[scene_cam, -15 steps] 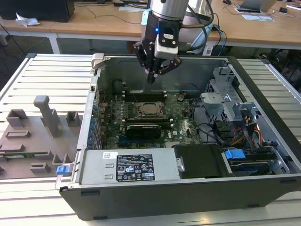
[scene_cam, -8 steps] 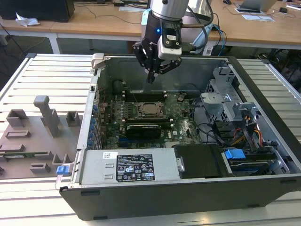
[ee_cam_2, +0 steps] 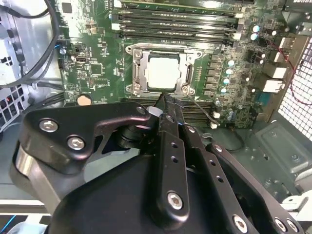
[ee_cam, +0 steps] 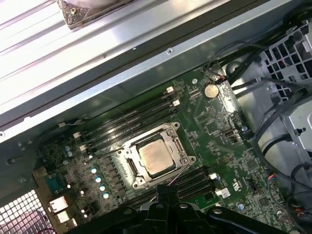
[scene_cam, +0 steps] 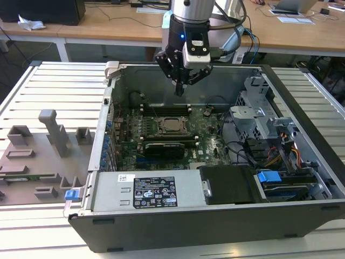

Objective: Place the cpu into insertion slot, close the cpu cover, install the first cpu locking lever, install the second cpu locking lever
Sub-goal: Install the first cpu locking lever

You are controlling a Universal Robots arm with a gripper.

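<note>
1. Exterior view: the gripper (scene_cam: 179,90) hangs above the motherboard (scene_cam: 210,143), inside the open computer case (scene_cam: 294,218). Its fingers taper to one closed point and carry nothing. The cpu (scene_cam: 172,125) lies below the tips and a little towards the camera, apart from them. Judgement: the closed tips suit pushing on small parts, not grasping.
2. Second wrist view: the gripper (ee_cam_2: 165,100) has its tips together, just short of the socket's near edge. The cpu (ee_cam_2: 162,72) is seated in the insertion slot (ee_cam_2: 138,73), with the cpu cover (ee_cam_2: 165,49) down around it and the chip showing through the window. The memory slots (ee_cam_2: 175,22) lie beyond the socket. A thin wire runs off beside the tips; I cannot tell whether it is a lever, or whether it is latched.
3. First wrist view: the gripper (ee_cam: 163,187) is cut off at the frame edge. The cpu (ee_cam: 155,158) lies just beyond it, framed by the cpu cover (ee_cam: 146,138). Lever positions are unclear.
</note>
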